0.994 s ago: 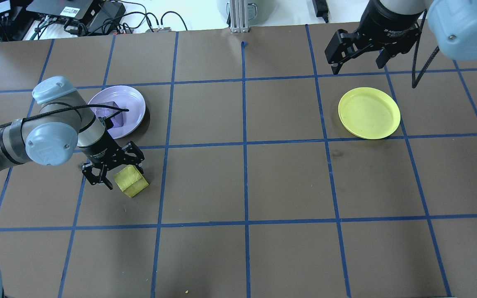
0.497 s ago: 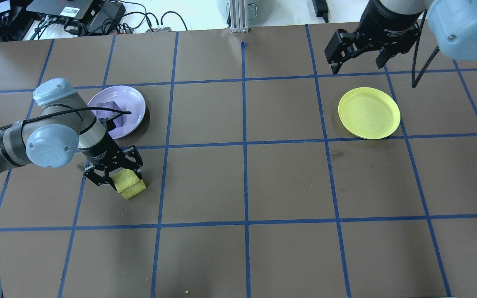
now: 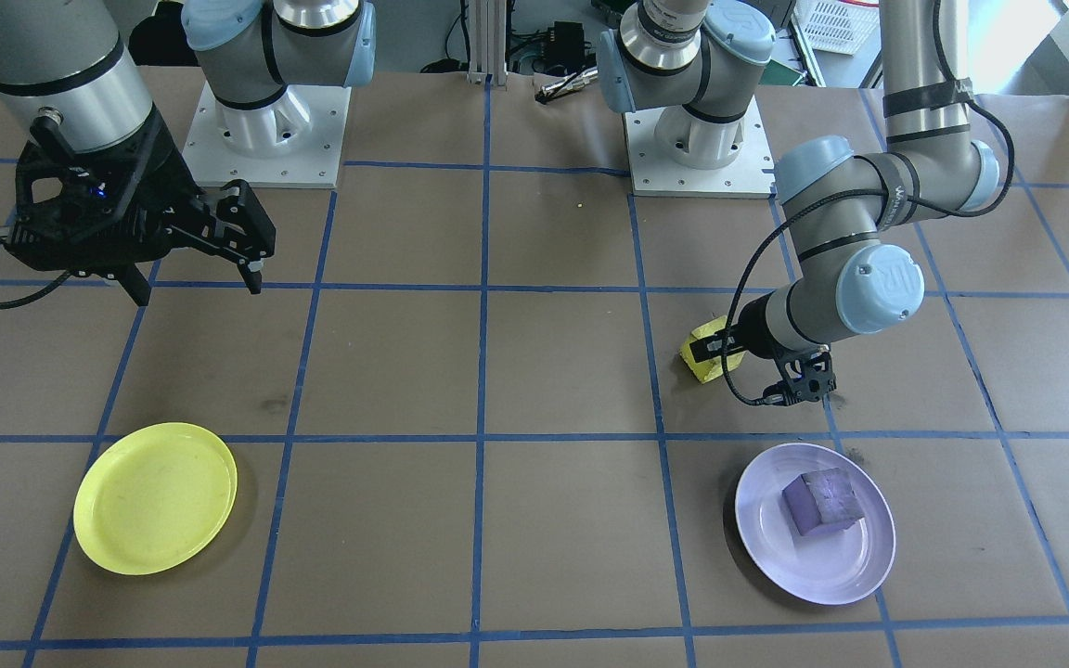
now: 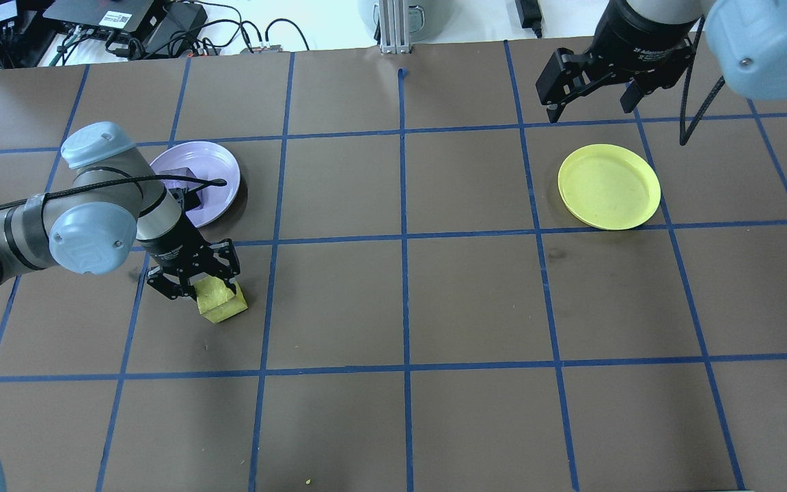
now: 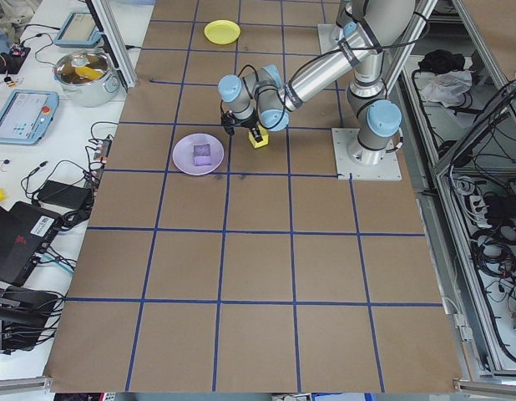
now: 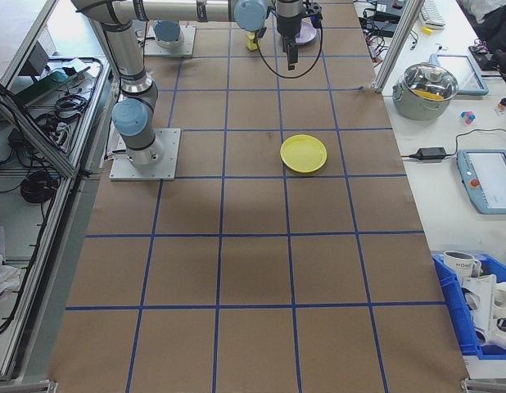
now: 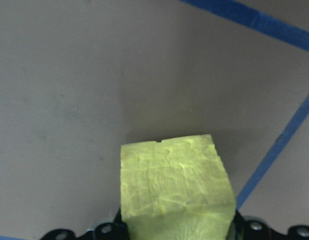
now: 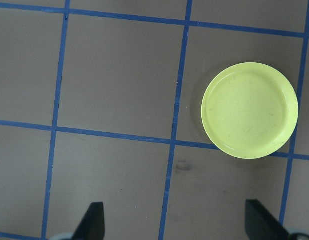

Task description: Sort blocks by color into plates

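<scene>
The left gripper [image 4: 195, 285] is low over the desk [image 4: 475, 301], and its jaws bracket the yellow block [image 4: 219, 301] on two sides. In the left wrist view the yellow block [image 7: 174, 187] fills the space between the jaws, with its near face at the bottom edge of the view. Whether the jaws are pressed firmly on it cannot be told; they stand narrowed around the cube. The block rests on the brown paper surface, inside one grid square of blue tape, at 6 o'clock from the lavender plate [image 4: 219, 171] in the overhead view.

The purple block [image 3: 820, 501] lies inside the lavender plate [image 3: 855, 575], close to the plate's centre. In the overhead view the left arm covers part of this plate.

The right gripper [image 4: 591, 99] hangs above the desk with its jaws spread wide and nothing between them. The right wrist view shows both fingertips [image 8: 94, 222] well apart at the lower edge. The yellow plate [image 4: 609, 186] sits at 6 o'clock from this gripper in the overhead view, and nothing lies in it. The yellow plate [image 8: 249, 110] and the lavender plate are well apart, at opposite ends of the desk
</scene>
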### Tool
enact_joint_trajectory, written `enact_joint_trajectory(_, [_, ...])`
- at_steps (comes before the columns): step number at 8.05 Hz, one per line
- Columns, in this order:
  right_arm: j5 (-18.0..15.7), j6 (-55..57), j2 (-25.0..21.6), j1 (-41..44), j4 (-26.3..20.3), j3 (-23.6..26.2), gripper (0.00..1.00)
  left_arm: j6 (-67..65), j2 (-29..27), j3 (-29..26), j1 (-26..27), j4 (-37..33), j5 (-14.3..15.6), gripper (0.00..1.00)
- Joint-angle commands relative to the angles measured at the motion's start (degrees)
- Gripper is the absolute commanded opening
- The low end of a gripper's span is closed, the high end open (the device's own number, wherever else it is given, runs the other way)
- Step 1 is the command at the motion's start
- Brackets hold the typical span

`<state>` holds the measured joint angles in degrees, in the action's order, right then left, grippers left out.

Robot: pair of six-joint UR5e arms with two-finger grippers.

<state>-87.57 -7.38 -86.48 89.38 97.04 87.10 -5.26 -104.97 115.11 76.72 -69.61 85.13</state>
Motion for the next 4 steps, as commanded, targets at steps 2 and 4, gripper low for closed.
enact_joint_trajectory(2, [-0.1, -0.3, 0.0, 0.0, 0.2, 0.0, 1.0, -0.5, 1.2, -4.8, 12.7, -0.9, -0.4, 0.0])
enact_joint_trajectory(4, [-0.1, -0.4, 0.0, 0.0, 0.2, 0.0, 1.0, -2.6, 0.5, -14.9, 20.0, -10.6, -4.7, 0.0])
